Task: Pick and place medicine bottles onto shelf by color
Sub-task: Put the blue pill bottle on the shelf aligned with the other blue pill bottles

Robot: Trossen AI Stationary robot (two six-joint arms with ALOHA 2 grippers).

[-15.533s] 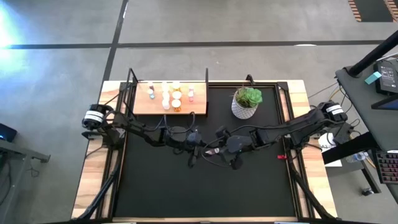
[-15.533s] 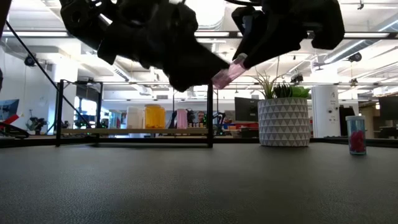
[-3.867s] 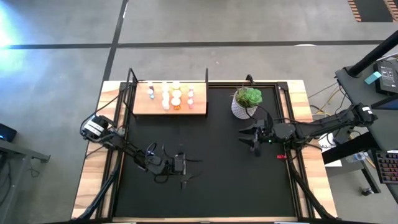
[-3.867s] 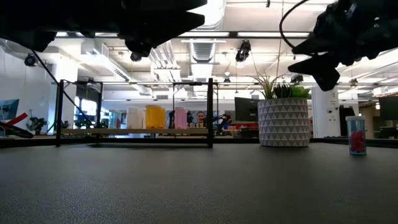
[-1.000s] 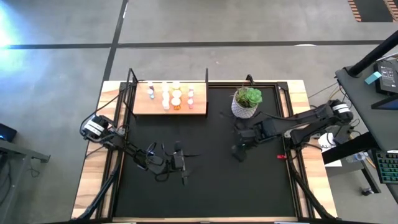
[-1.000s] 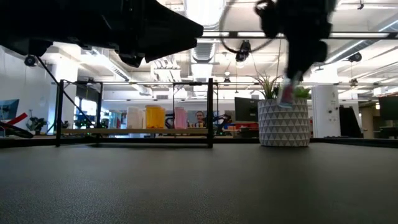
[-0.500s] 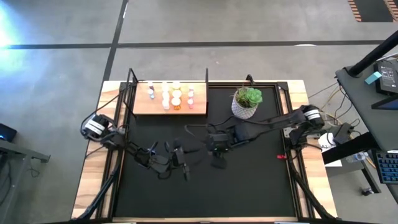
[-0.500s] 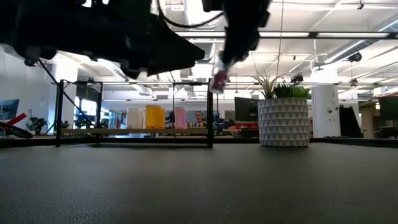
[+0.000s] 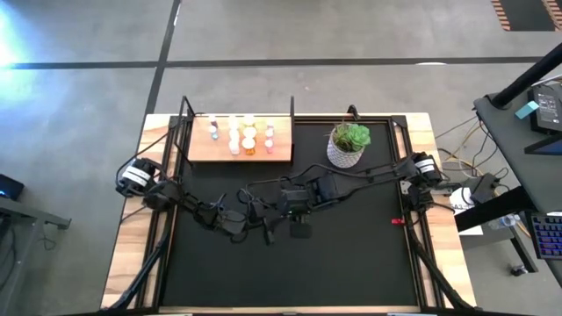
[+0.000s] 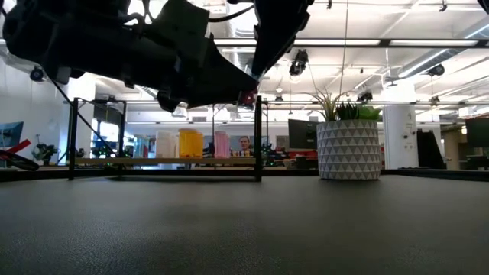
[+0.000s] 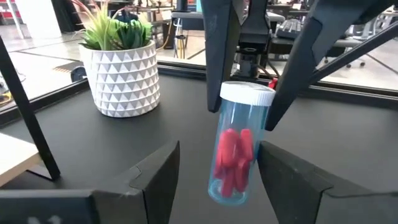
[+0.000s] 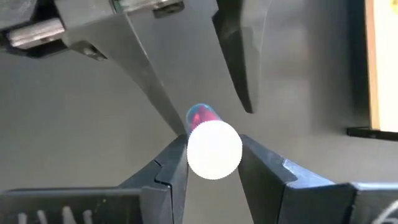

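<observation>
medicine bottle (image 11: 237, 155): light, rigid, smooth plastic, slip risk. right gripper (image 12: 213, 163) fingers clamp its white cap; left gripper (image 11: 217, 165) fingers wide open around body, best hold mid-body.

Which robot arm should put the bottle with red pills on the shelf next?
Probably the left: its open gripper already straddles the bottle that the right gripper holds by the cap, and its arm sits nearer the shelf.
</observation>
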